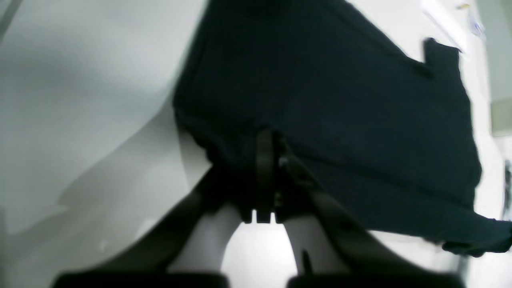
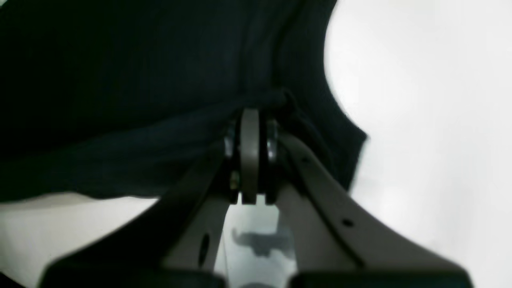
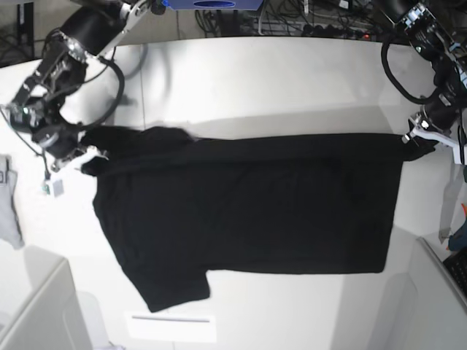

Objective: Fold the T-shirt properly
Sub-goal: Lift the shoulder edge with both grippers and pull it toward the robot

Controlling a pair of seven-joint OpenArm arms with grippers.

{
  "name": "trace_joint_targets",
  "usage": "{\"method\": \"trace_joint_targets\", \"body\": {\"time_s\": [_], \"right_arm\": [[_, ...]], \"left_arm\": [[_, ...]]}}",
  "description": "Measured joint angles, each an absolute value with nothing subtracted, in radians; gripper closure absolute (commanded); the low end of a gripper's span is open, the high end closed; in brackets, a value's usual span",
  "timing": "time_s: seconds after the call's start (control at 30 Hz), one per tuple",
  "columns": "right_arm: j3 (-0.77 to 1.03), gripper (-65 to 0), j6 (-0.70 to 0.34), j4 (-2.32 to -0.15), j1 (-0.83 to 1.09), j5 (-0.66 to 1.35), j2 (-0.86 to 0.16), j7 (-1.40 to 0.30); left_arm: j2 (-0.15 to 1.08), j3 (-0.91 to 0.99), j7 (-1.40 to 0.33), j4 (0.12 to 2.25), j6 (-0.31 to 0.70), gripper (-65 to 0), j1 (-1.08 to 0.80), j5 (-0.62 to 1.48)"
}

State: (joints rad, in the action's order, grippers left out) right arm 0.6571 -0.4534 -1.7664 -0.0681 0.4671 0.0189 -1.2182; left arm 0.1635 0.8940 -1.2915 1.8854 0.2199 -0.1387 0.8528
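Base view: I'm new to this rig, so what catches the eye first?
The black T-shirt dominates, spread across the white table, one sleeve pointing toward the near edge. The right gripper pinches its left end and the left gripper its right corner. A small grey cloth lies at the far left.

Glossy white table, evenly lit, tangled cables and floor behind its far edge.

Black jointed arms trailing looped black cables; the left pincer and right pincer are pale grey. Close up, the right pincer has perforated grey fingers and dark pads.
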Motion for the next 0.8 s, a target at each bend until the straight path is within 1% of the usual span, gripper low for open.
{"method": "trace_joint_targets", "body": {"time_s": [0.1,0.17,0.23,0.3,0.53,0.77,0.8], "right_arm": [[0.587,0.0,-0.411,-1.692,-0.120,0.398,0.014,-1.202],[0.549,0.0,-0.405,-1.668,-0.131,0.386,0.014,-1.136],[0.542,0.0,-0.402,-1.640,-0.147,0.388,0.017,-1.120],[0.540,0.0,-0.355,-1.599,-0.168,0.380,0.011,-1.118],[0.536,0.0,-0.337,-1.495,-0.203,0.383,0.005,-1.065],[0.537,0.0,-0.336,-1.444,-0.212,0.377,0.006,-1.067],[0.537,-3.5,-0.336,-1.448,-0.212,0.377,0.006,-1.074]], "left_arm": [[0.168,0.867,-1.281,1.831,0.219,0.0,-0.088,0.787],[0.169,0.830,-1.279,1.801,0.216,0.0,-0.071,0.758],[0.169,0.799,-1.280,1.773,0.216,0.0,-0.053,0.732],[0.169,0.768,-1.279,1.728,0.216,0.0,-0.019,0.693],[0.167,0.699,-1.272,1.613,0.216,0.0,0.092,0.594],[0.167,0.680,-1.272,1.558,0.216,0.0,0.117,0.553],[0.167,0.681,-1.272,1.557,0.216,0.0,0.114,0.552]]}}
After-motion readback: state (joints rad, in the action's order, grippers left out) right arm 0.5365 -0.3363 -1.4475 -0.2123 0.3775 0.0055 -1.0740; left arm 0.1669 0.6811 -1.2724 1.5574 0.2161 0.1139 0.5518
